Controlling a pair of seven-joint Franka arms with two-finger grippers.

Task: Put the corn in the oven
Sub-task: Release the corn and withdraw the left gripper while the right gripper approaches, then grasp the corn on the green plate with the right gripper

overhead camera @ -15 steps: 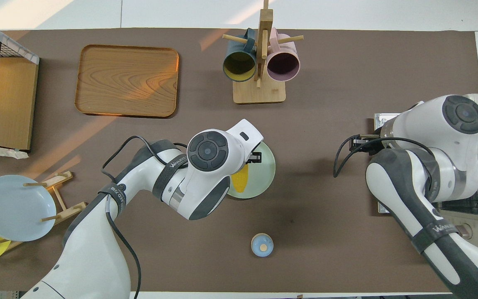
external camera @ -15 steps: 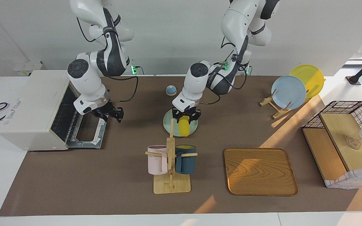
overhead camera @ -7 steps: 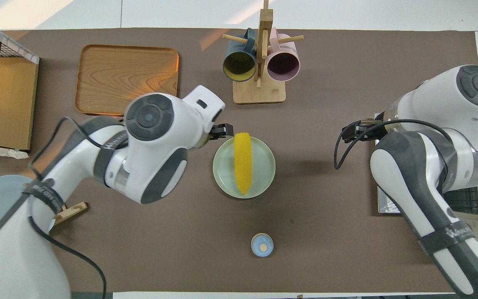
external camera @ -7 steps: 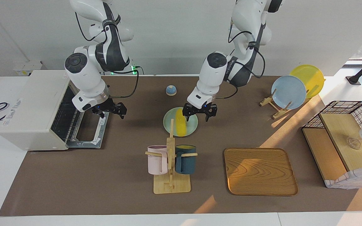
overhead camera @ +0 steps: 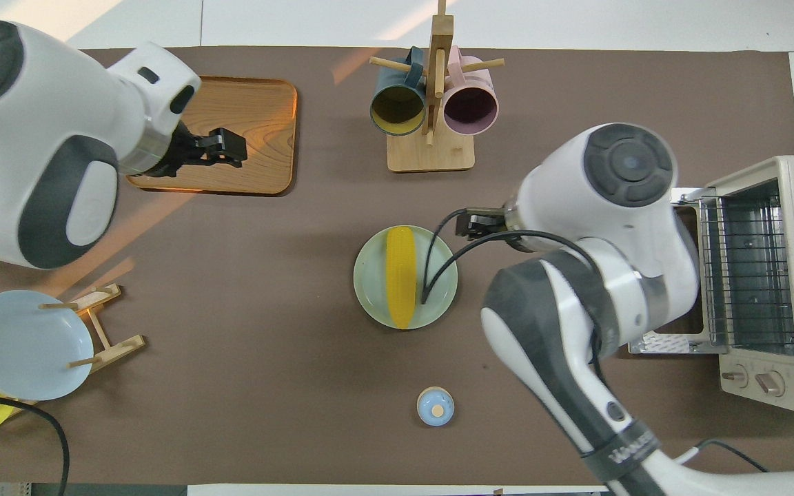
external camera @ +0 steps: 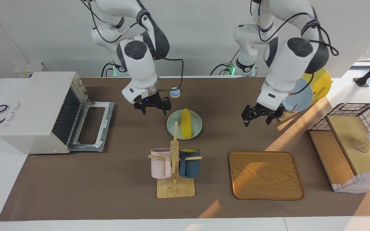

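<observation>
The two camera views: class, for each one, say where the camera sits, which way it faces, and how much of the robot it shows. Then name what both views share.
Facing view: high across the table, looking at the robots; both arms are cut off at the top, right gripper beside the corn, left gripper raised.
Overhead view: above the robots' end, looking steeply down; the right arm enters from the bottom, the left arm from the left, and the open oven shows its rack.
Shared: corn on the green plate, mug rack, wooden tray, oven, both arms.
</observation>
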